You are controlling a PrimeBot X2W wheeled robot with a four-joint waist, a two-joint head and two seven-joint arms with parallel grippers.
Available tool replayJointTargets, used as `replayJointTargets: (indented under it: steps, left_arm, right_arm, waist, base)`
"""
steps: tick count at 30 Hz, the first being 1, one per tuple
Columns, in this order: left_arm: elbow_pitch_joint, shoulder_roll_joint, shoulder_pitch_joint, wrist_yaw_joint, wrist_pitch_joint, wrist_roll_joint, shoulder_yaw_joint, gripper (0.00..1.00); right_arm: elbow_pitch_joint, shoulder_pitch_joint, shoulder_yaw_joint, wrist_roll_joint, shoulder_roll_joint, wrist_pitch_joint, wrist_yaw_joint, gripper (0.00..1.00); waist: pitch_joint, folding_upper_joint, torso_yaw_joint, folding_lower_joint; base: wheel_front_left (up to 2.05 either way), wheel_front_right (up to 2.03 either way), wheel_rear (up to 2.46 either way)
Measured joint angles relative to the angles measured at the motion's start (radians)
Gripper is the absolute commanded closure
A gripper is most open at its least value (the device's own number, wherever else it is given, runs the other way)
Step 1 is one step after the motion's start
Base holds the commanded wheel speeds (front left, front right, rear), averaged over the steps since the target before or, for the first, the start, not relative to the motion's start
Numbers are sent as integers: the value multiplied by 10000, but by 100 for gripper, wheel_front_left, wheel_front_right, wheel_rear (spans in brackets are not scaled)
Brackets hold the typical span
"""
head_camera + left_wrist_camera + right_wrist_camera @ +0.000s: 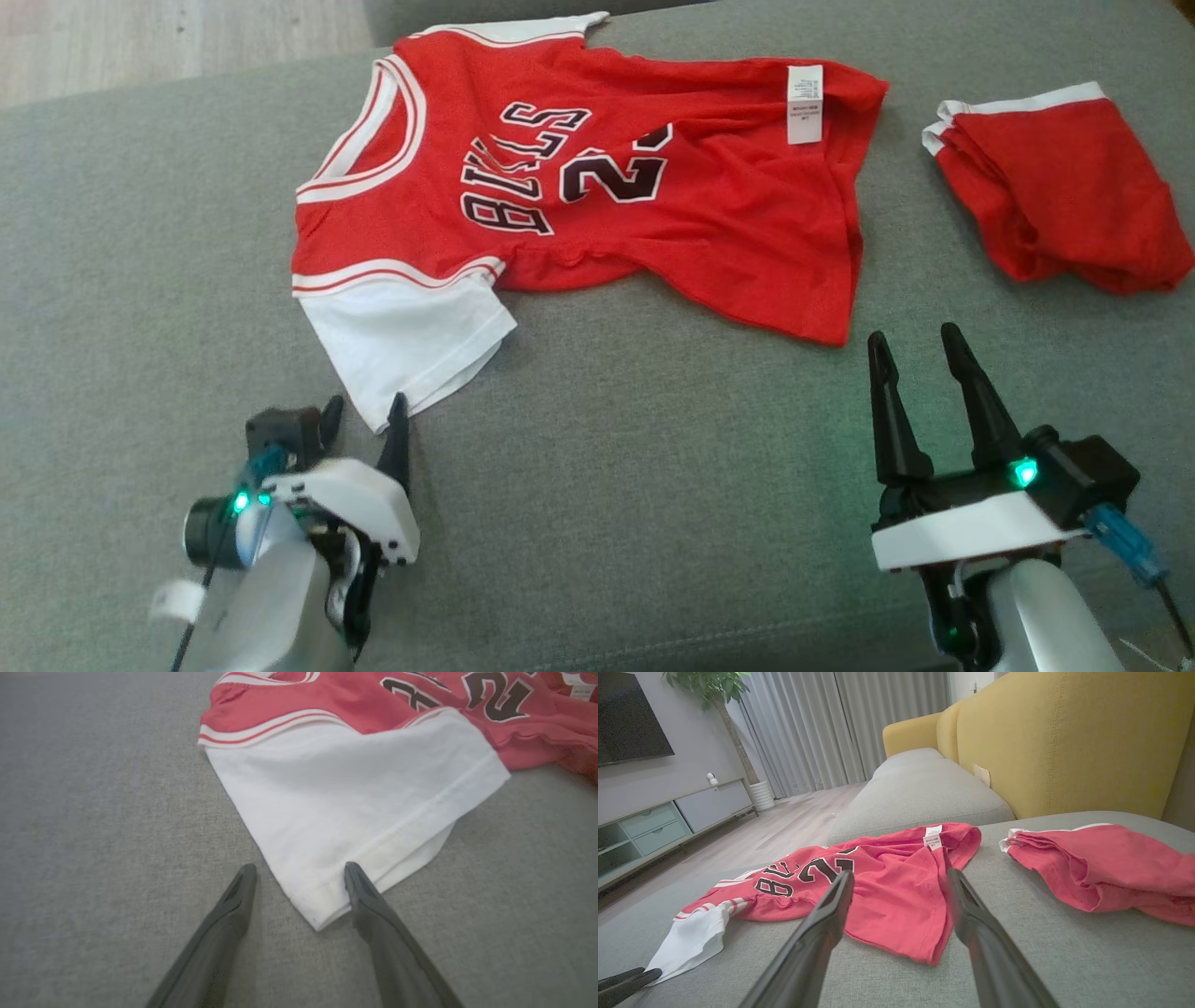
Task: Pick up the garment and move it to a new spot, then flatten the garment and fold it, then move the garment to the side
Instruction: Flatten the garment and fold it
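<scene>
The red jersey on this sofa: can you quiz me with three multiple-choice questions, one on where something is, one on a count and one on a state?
1. Where does the left gripper sit?
A. At the corner of the jersey's white sleeve
B. At its neckline
C. On the wooden floor

2. How many red garments lie on the grey cushion?
A. One
B. Two
C. Three

3. What state is the right gripper in?
A. Clamped on the hem
B. Open, holding nothing
C. Clamped on the label

Answers:
1 A, its fingers straddle the sleeve corner.
2 B, the jersey plus a bundled red piece to its right.
3 B, its fingers stand apart over bare cushion.
</scene>
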Motion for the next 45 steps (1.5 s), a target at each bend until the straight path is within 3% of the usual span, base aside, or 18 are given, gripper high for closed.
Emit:
replayJointTargets:
  steps: [5, 6, 7, 8, 16, 20, 24, 30, 44, 45]
  left_arm:
    - [637, 13, -595, 25, 339, -2, -73, 0]
    - [732, 13, -663, -4, 362, -4, -94, 28]
    - [788, 13, -697, -35, 359, -15, -104, 91]
    - [788, 13, -697, -35, 359, -15, -104, 100]
    - [625, -56, -592, -107, -341, -209, -286, 100]
    - [-629, -61, -357, -13, -462, -278, -230, 100]
    - [-2938, -63, 241, 132, -476, -178, 86, 100]
    - [-3963, -65, 1162, 82, -476, -105, 90, 100]
    - [-4514, -69, 1215, -21, -476, -109, -17, 100]
    - [-4514, -69, 1215, -21, -476, -109, -19, 100]
  right_arm:
    - [-12, -90, -17, -4, 0, 0, 0, 0]
    - [-10, -90, -31, -10, 0, 0, 0, 0]
    - [-4, -90, -38, -10, 0, 0, 0, 0]
    - [-4, -90, -38, -10, 0, 0, 0, 0]
    - [454, -93, -426, -194, 6, 4, 0, 0]
    - [901, -168, -777, -274, 15, 69, 0, 0]
    - [1870, -781, -1438, -138, 21, 497, 0, 0]
    - [3651, -1570, -1887, 690, 19, 945, 0, 0]
    - [7570, -3798, -224, 3010, -67, 382, 0, 0]
    - [7735, -3915, -71, 3110, -88, 320, 0, 16]
  waist:
    - [51, 0, -96, 0]
    - [40, 0, -95, 0]
    - [26, 0, -89, 0]
    - [26, 0, -89, 0]
    - [-194, 0, 238, 0]
    - [-299, 0, 532, 0]
    - [-363, 0, 951, 0]
    - [-308, 0, 1296, 0]
    - [70, 0, 1611, 0]
    - [90, 0, 1627, 0]
  base:
    - [0, 0, 0]
    - [0, 0, 0]
    - [0, 0, 0]
    - [0, 0, 0]
    - [0, 0, 0]
    - [0, 0, 0]
    - [0, 0, 0]
    - [0, 0, 0]
    - [0, 0, 0]
    - [0, 0, 0]
